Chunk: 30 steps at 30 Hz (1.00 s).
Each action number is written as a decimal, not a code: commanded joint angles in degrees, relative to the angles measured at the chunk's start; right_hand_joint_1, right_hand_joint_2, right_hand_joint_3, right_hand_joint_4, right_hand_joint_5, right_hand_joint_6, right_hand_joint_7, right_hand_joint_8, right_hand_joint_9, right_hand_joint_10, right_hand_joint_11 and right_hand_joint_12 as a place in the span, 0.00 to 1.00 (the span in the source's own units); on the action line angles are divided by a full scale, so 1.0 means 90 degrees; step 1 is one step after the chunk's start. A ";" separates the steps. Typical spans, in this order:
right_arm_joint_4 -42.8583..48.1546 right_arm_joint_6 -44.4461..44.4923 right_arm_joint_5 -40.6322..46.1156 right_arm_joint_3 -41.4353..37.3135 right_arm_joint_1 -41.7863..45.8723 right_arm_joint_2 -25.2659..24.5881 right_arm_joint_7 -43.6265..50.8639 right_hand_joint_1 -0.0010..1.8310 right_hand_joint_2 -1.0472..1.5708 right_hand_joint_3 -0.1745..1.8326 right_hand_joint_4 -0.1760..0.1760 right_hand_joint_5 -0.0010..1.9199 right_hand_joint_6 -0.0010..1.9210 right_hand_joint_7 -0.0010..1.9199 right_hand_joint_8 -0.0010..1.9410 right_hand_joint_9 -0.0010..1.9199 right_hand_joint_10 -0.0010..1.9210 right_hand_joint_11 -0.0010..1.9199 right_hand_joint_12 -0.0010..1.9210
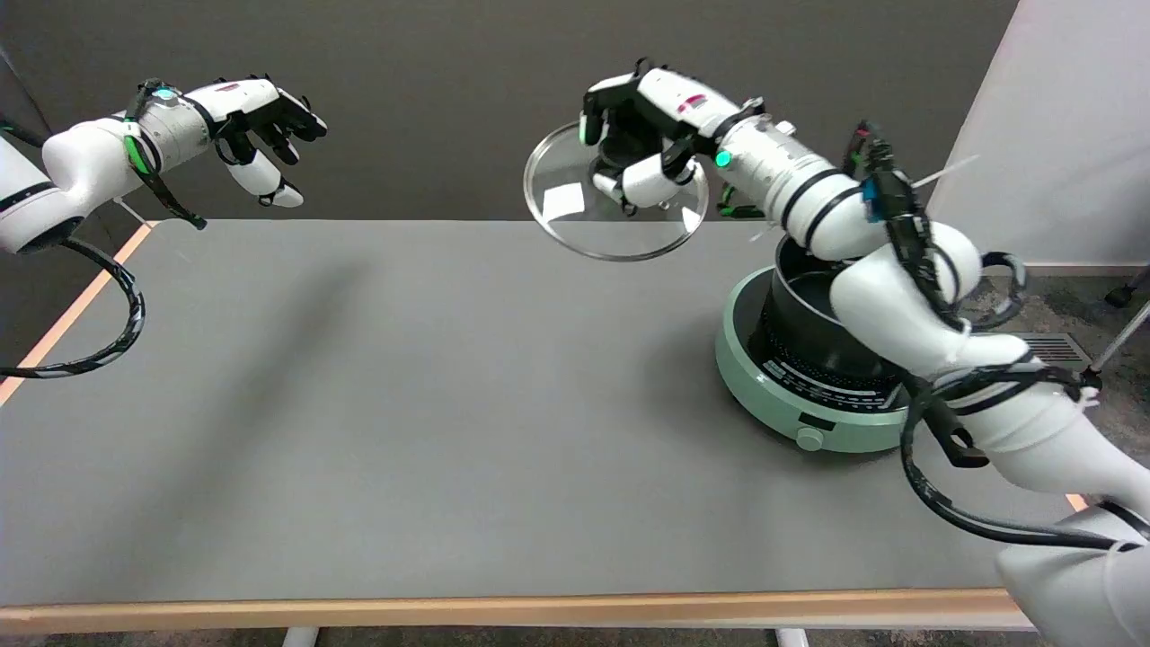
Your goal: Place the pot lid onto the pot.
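Above the table, right hand [642,135] fingers gripping glass lid [575,202], pot [809,305] half-hidden by arm

Lab, bare table [404,404], plain backdrop [431,90]

Even overhead light is falling on my table [449,404]; soft blurred shadows are lying on it. White glare is glinting off the glass lid [575,216]. Everything is staying sharp.

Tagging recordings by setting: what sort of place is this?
Probably a lab or test room, not a kitchen: a bare grey table, plain dark backdrop, and only a green cooker with a black pot. The right robot hand holds a glass lid.
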State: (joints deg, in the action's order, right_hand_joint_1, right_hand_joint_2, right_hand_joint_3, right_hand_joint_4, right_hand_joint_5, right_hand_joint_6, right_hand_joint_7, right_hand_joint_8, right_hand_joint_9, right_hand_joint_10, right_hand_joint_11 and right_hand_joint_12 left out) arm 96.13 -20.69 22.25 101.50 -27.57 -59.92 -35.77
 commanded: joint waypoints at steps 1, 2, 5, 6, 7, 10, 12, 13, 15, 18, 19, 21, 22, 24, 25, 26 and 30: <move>0.1224 -0.0137 0.0609 -0.1743 0.1017 0.0290 0.0006 0.74 0.69 0.54 1.00 0.32 0.70 0.45 0.79 0.42 0.96 0.36 0.98; 0.1227 -0.0137 0.0890 -0.1912 0.1119 0.0310 0.0030 0.74 0.69 0.54 1.00 0.32 0.70 0.45 0.79 0.42 0.96 0.36 0.98; 0.1184 -0.0015 0.1649 -0.2449 0.1370 0.0314 0.0374 0.74 0.69 0.54 1.00 0.32 0.69 0.45 0.78 0.43 0.95 0.36 0.98; 0.1149 0.0043 0.1909 -0.2609 0.1459 0.0314 0.0557 0.74 0.69 0.55 1.00 0.32 0.69 0.45 0.78 0.42 0.95 0.36 0.98; 0.1232 0.0044 0.2096 -0.2687 0.1510 0.0315 0.0648 0.74 0.69 0.55 1.00 0.32 0.69 0.45 0.79 0.42 0.96 0.36 0.98; 0.1234 0.0050 0.2724 -0.3135 0.1710 0.0319 0.1169 0.74 0.69 0.54 1.00 0.33 0.69 0.45 0.79 0.42 0.95 0.36 0.99; 0.1234 0.0020 0.3189 -0.3393 0.1838 0.0339 0.1447 0.74 0.69 0.54 1.00 0.33 0.69 0.45 0.79 0.42 0.96 0.36 0.99; 0.1233 -0.0003 0.3512 -0.3606 0.1920 0.0367 0.1624 0.74 0.69 0.54 1.00 0.33 0.69 0.45 0.79 0.42 0.96 0.36 0.99; 0.1230 -0.0003 0.4001 -0.3882 0.2036 0.0456 0.1907 0.74 0.69 0.55 1.00 0.33 0.69 0.45 0.79 0.42 0.96 0.36 1.00; 0.1212 -0.0037 0.4586 -0.4284 0.2214 0.0646 0.2314 0.74 0.69 0.55 1.00 0.33 0.69 0.45 0.79 0.42 0.96 0.36 1.00; 0.1203 -0.0087 0.4701 -0.4431 0.2281 0.0725 0.2443 0.74 0.69 0.55 1.00 0.33 0.69 0.45 0.79 0.42 0.96 0.35 1.00; 0.1198 -0.0194 0.4860 -0.4646 0.2388 0.0831 0.2539 0.74 0.69 0.55 1.00 0.33 0.69 0.45 0.79 0.42 0.96 0.35 1.00; 0.1194 -0.0276 0.4960 -0.4786 0.2484 0.0880 0.2539 0.74 0.69 0.55 1.00 0.33 0.69 0.45 0.79 0.42 0.96 0.35 1.00; 0.1189 -0.0357 0.5116 -0.5003 0.2622 0.0937 0.2569 0.74 0.69 0.55 1.00 0.33 0.69 0.45 0.79 0.42 0.96 0.35 1.00; 0.1189 -0.0407 0.5219 -0.5153 0.2709 0.0958 0.2608 0.74 0.69 0.55 1.00 0.33 0.69 0.45 0.79 0.42 0.96 0.35 1.00; 0.1189 -0.0453 0.5304 -0.5279 0.2802 0.0967 0.2643 0.74 0.69 0.55 1.00 0.33 0.69 0.45 0.79 0.42 0.96 0.35 1.00; 0.1189 -0.0660 0.5677 -0.5727 0.3098 0.0957 0.2937 0.74 0.69 0.55 1.00 0.33 0.69 0.45 0.79 0.42 0.96 0.35 1.00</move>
State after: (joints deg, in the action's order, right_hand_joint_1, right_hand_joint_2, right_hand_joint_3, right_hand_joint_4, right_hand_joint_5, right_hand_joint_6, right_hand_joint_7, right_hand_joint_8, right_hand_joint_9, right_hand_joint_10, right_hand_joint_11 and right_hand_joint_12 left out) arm 106.12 -21.60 54.23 68.77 -10.57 -54.91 -20.67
